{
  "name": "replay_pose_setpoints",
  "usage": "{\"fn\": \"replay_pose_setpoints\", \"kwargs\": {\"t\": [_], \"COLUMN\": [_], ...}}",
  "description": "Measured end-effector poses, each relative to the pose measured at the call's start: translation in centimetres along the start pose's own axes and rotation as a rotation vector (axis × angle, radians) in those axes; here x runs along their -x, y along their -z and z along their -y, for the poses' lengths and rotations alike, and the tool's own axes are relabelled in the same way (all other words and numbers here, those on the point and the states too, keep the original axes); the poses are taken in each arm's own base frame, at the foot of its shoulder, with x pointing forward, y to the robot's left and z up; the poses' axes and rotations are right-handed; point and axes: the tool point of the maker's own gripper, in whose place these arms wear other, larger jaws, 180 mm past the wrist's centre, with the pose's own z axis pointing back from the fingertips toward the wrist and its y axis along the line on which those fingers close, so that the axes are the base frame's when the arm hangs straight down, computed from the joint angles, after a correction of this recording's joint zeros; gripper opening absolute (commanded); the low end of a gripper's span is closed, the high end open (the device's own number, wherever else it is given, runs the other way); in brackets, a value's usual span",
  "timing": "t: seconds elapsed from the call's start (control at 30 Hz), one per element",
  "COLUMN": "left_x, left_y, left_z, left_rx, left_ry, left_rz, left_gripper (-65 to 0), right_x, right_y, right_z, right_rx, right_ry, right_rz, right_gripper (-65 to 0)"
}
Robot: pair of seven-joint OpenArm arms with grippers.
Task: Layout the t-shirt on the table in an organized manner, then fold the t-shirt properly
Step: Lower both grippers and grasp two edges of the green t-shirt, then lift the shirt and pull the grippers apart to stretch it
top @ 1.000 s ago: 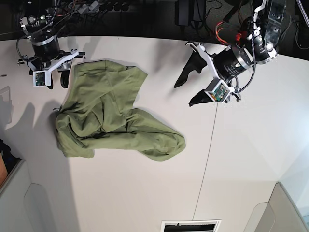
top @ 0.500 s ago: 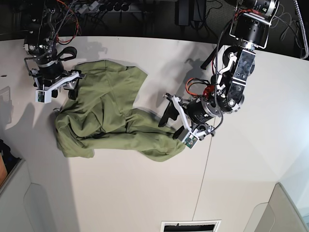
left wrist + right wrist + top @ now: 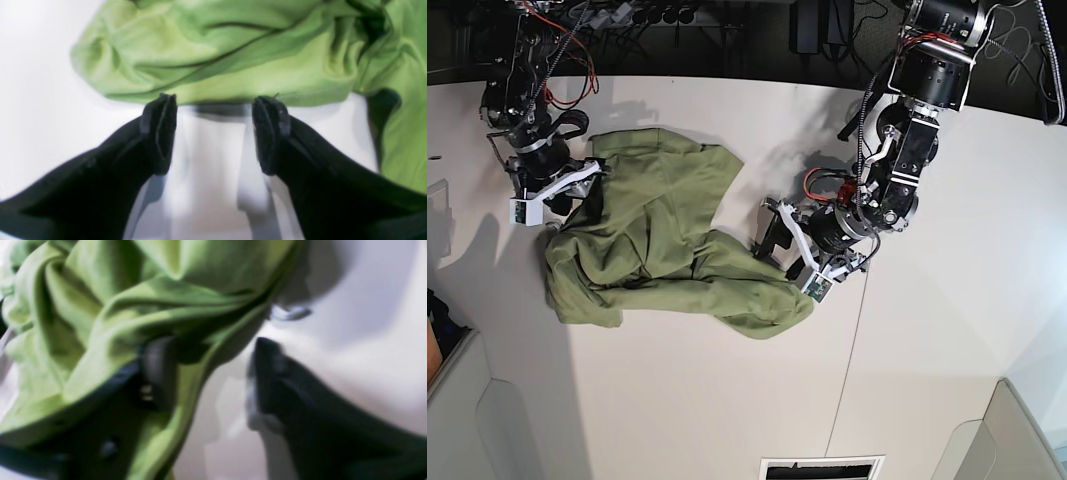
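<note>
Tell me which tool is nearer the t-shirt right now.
Right. The right tool already has cloth of the t-shirt lying between its open fingers at the far corner. The left tool sits open on the table, its tips just at the shirt's edge.

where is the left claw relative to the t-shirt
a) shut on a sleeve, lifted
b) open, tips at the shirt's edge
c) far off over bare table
b: in the left wrist view the left claw stands open, its tips right at the hem of the t-shirt, with bare table between them.

Both claws (image 3: 784, 249) (image 3: 570, 195) have closed onto the t-shirt (image 3: 657, 240) edges.
</note>
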Motion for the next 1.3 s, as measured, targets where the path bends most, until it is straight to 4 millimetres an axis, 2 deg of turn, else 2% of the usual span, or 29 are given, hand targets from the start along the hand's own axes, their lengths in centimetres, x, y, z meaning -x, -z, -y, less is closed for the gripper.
{"fn": "replay_pose_setpoints", "kwargs": {"t": [0.07,0.3,0.33,0.37,0.47,0.5,0.7,0.83,0.97,1.13,1.3], "left_x": [-0.4,-1.1,-1.2,-1.2,-1.0,-1.0,-1.0,-0.9,-1.8,-0.8,-0.1], "left_y": [0.8,2.4,2.5,2.6,2.7,2.7,2.0,0.0,-2.1,-4.0,-6.0], "left_z": [-0.2,1.1,1.3,1.4,1.6,1.5,0.4,-3.1,-6.1,-7.7,-10.7], "left_rx": [-0.028,-0.010,-0.007,-0.007,-0.013,-0.016,-0.036,-0.098,-0.141,-0.085,-0.115], "left_ry": [-0.028,-0.069,-0.070,-0.067,-0.040,-0.031,0.014,0.089,0.151,0.175,0.215], "left_rz": [0.004,0.010,0.012,0.011,-0.002,-0.004,-0.030,-0.068,-0.065,-0.111,-0.153], "left_gripper": [-25.4,-26.1,-29.3,-36.7,-65.0,-65.0,-65.0,-65.0,-65.0,-65.0,-65.0], "right_x": [0.1,0.2,0.2,0.2,0.2,0.1,0.0,-1.1,-2.0,-3.7,-4.6], "right_y": [0.0,0.0,0.0,0.0,0.0,0.0,0.2,0.0,-0.7,-1.5,-2.5], "right_z": [-0.2,-0.4,-0.5,-0.5,-0.5,-0.5,0.2,0.9,2.9,3.9,6.3], "right_rx": [-0.006,-0.019,-0.021,-0.022,-0.022,-0.021,0.016,0.034,0.082,0.054,0.104], "right_ry": [0.004,-0.005,-0.005,-0.006,-0.006,-0.008,-0.089,-0.080,-0.059,-0.054,-0.048], "right_rz": [-0.001,-0.006,-0.006,-0.006,-0.006,-0.001,-0.012,0.016,0.043,0.094,0.117], "right_gripper": [-44.2,-44.3,-45.3,-48.2,-62.7,-65.0,-65.0,-65.0,-65.0,-65.0,-65.0]}}
